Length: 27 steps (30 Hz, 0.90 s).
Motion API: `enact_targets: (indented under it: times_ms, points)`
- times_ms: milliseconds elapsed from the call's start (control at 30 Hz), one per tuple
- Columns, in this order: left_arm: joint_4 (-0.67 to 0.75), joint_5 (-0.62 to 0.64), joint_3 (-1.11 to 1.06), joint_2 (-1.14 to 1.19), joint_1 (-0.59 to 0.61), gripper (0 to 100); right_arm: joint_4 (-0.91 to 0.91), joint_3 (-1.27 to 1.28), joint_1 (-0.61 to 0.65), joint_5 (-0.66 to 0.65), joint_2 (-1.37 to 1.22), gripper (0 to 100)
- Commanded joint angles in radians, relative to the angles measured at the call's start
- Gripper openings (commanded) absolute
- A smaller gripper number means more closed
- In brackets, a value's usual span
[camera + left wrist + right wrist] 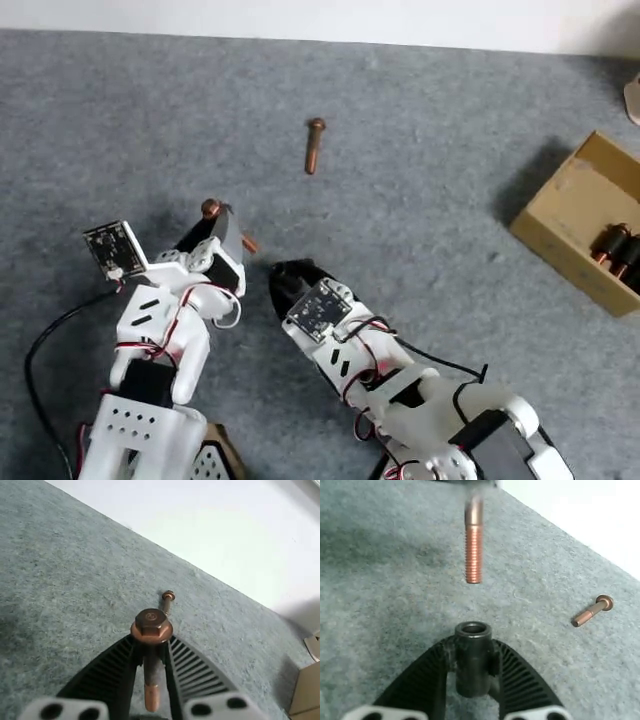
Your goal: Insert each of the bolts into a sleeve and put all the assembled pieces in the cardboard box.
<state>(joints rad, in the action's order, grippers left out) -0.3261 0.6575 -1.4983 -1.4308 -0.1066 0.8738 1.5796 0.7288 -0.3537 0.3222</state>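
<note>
Left gripper (151, 642) clamped on a bolt (151, 626), tip near the open mouth of the sleeve (472, 665) my right gripper (472, 647) grips; any tilt and I expect threads catching the rim, jamming.

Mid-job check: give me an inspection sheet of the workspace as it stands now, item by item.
Surface: grey mat, flat.
Job's things: held bolt with its threaded tip pointing at the open end of the sleeve, not yet inside; loose bolt lying on the mat; cardboard box holding assembled pieces.
Clutter: pale object at the mat's edge, cannot identify.
Grippers: left gripper shut on the held bolt; right gripper shut on the sleeve.
Cables: black cable looping on the mat beside the left arm; second cable along the right arm.
Surroundings: white surface beyond the mat.
</note>
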Motion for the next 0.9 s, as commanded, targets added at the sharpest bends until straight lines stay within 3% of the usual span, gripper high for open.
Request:
enact_targets:
  times_ms: [0,433,600,867]
  points:
    - [-0.015,-0.002,0.022,-0.028,-0.024,0,0.027,-0.004,0.012,-0.012,0.044,0.4]
    - [-0.078,-0.075,0.042,-0.03,-0.094,0,0.015,0.127,0.013,-0.014,0.283,0.5]
    - [-0.072,-0.075,0.045,-0.03,-0.094,0,-0.13,0.128,0.038,-0.008,0.371,0.5]
    - [-0.091,-0.075,0.067,-0.142,0.004,0,-0.22,0.127,0.042,-0.006,0.421,0.5]
